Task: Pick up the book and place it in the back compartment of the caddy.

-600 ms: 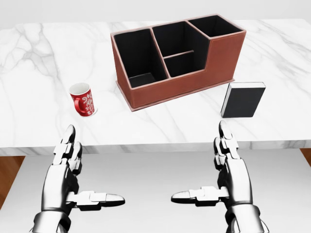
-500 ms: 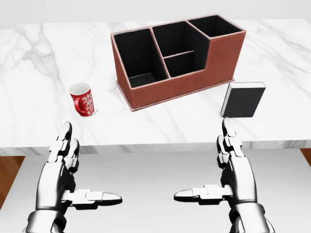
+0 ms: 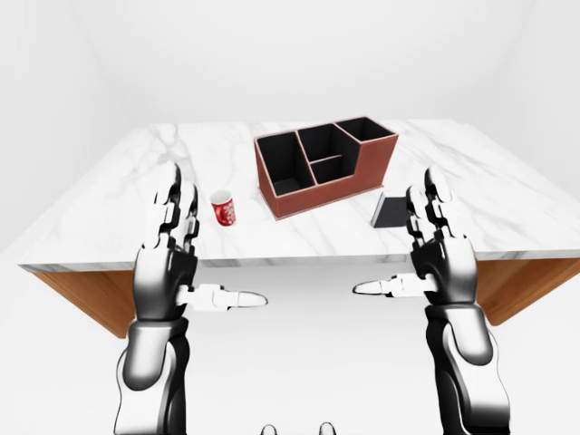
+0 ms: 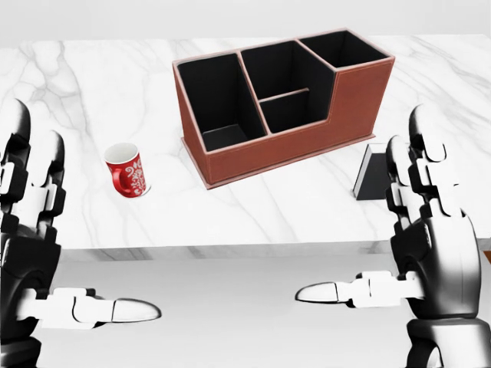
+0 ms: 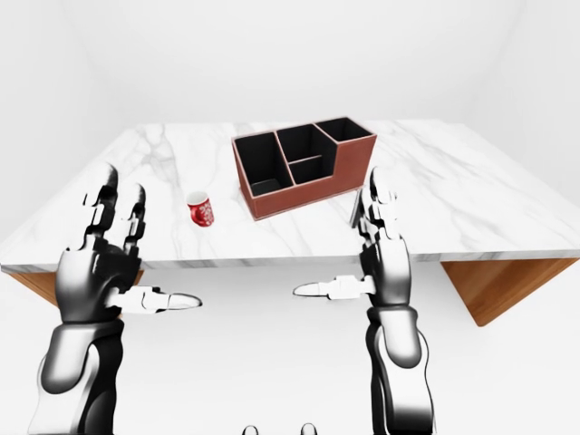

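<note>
book [image 3: 391, 210] beside caddy [image 4: 280, 100] | right robot hand [image 4: 426, 253] spread, apart

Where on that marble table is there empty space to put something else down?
Bare marble lies left of the red mug, and between the mug and the brown caddy. The table is also bare right of the book. It is tightest between caddy and book.

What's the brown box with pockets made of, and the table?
The reddish-brown divided caddy looks like matte leather or leatherette, with pale edging along its rims and a black lining. The white tabletop looks like polished marble, judging by its grey veins.
</note>
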### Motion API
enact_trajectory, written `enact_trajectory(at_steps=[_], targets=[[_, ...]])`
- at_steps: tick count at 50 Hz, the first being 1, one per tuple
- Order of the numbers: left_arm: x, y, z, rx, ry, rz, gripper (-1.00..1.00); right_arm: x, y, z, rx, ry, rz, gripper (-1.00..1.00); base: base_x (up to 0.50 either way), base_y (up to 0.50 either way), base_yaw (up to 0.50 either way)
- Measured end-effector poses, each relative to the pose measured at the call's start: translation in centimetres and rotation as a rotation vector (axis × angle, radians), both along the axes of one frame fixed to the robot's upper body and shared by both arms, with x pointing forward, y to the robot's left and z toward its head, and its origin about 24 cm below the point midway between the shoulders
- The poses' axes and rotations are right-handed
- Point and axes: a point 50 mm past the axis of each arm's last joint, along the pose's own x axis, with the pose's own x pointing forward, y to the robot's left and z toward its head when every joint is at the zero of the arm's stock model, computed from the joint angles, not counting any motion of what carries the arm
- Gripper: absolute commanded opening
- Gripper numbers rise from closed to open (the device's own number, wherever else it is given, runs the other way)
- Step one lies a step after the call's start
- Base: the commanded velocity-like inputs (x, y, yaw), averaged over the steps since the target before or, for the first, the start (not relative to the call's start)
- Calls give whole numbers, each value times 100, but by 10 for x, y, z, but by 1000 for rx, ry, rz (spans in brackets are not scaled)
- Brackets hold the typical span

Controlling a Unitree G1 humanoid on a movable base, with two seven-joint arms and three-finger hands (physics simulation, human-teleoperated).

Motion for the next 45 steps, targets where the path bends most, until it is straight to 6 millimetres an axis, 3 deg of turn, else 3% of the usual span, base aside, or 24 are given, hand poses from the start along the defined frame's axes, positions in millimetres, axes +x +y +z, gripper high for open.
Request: enact_trajectory(at_steps=[18,45], targets=[[-13,1,22,17,-109,-7,100,-16,-3,30,-32,-141,-1,100,50,0,0],[-16,2,26,13,-133,-8,100,-19,-7,37,-47,-175,-7,100,50,0,0]])
